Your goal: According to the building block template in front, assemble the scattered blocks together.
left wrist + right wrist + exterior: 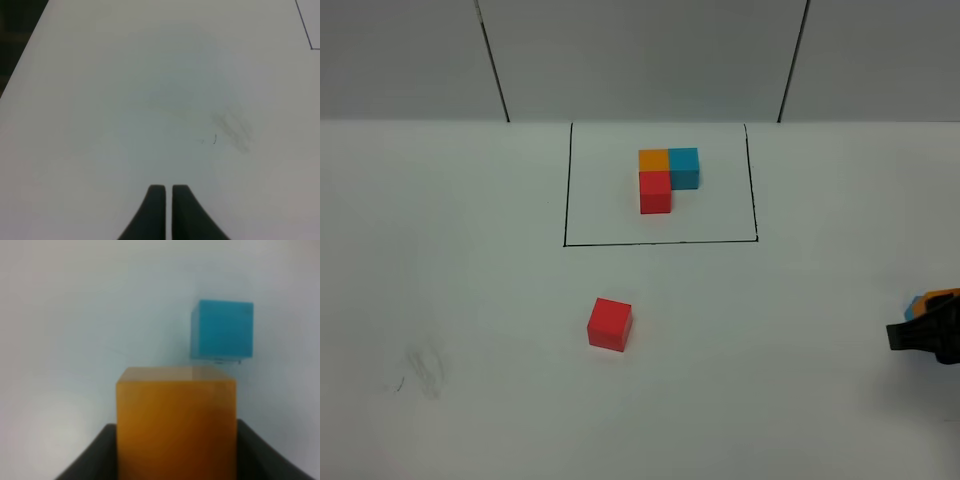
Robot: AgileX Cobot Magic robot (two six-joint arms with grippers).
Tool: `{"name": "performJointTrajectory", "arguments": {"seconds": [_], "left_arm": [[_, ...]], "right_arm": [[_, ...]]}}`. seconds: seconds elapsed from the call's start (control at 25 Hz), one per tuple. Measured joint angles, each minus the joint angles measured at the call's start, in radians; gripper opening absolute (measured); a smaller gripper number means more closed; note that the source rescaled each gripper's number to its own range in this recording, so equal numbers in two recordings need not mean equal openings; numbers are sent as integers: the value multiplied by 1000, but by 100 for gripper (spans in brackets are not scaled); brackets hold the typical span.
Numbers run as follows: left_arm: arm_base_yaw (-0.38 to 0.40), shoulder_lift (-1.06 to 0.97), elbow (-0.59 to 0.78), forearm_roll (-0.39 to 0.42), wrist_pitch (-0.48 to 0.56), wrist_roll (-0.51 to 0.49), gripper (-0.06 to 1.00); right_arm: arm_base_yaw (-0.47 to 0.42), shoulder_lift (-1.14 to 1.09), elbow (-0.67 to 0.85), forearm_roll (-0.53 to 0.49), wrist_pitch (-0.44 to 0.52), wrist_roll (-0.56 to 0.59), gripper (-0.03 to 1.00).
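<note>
Right gripper (175, 429) of mine clamps the orange cube (176, 415) between half-spread jaws just beside the blue cube (222, 330), far right of the lone red cube (609, 324) lying before the framed template (665, 175), while my left gripper (168, 192) hangs closed, empty.

Left gripper (168, 190): fingers (155, 210) pressed together, only thin slit between them, tips pointing forward and down. Seen in wrist view only.

Right gripper (176, 427): jaws half spread, clamped on two opposite sides of orange block (175, 400); block sticks out past fingertips. In high view, gripper (923, 336) just enters at right edge, dark body only; arm behind it cut off by frame.
</note>
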Motion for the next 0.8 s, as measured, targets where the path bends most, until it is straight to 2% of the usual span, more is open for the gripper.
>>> {"name": "performJointTrajectory", "arguments": {"seconds": [0.16,0.36,0.56,0.8], "left_arm": [[0,0,0,0,0,0,0],[0,0,0,0,0,0,0],[0,0,0,0,0,0,0],[0,0,0,0,0,0,0]], "right_arm": [[74,-5,-76,2,70,-1,51],[149,-6,-166,2,85,-39,51],[172,3,-209,5,84,-133,51],[173,53,-216,62,71,-226,51]]}}
